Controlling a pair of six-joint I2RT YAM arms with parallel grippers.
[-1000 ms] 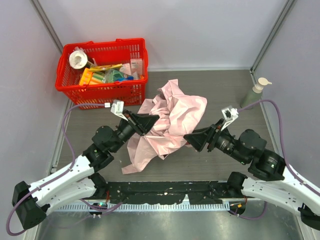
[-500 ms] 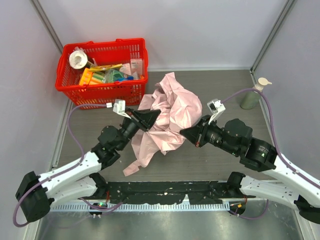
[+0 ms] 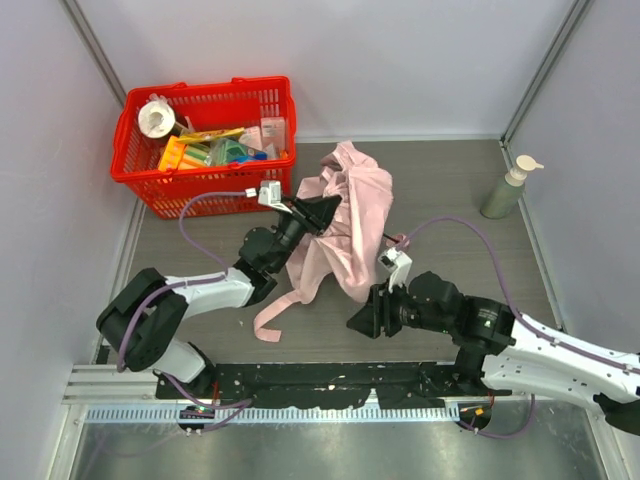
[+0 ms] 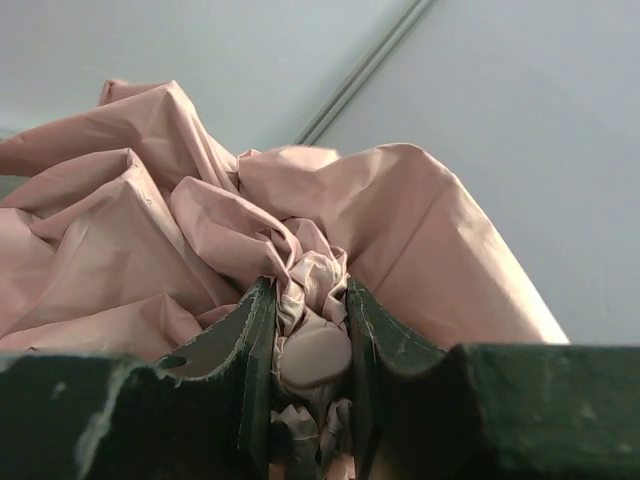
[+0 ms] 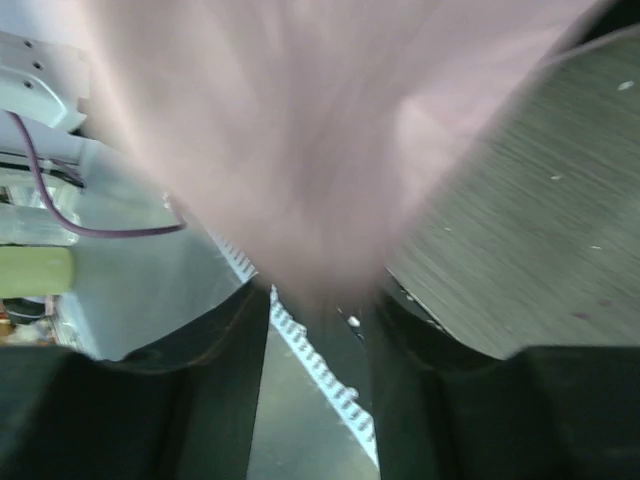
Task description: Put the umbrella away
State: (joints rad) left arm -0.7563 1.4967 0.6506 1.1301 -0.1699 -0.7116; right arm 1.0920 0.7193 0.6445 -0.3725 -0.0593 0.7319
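The pale pink umbrella [image 3: 348,215] is held crumpled above mid-table, and its thin black shaft [image 3: 386,237] sticks out to the right. My left gripper [image 3: 325,210] is shut on the umbrella's bunched fabric and a small pink cap [image 4: 315,355], seen between its fingers [image 4: 255,340] in the left wrist view. My right gripper [image 3: 355,326] sits by the fabric's lower end, pointing left. In the right wrist view its jaws stand apart, and blurred pink fabric [image 5: 310,150] hangs down to its fingertips [image 5: 250,320]. Nothing shows between the jaws.
A red basket [image 3: 150,180] full of items stands at the back left, close to the umbrella. A green pump bottle [image 3: 508,188] stands at the back right. A loose pink tail of fabric [image 3: 275,318] trails toward the black rail [image 3: 330,380] at the near edge.
My left gripper has moved toward the back right, carrying the umbrella's gathered end. My right gripper has swung from the umbrella's right side down and left toward the near rail. The fabric is now narrower and longer.
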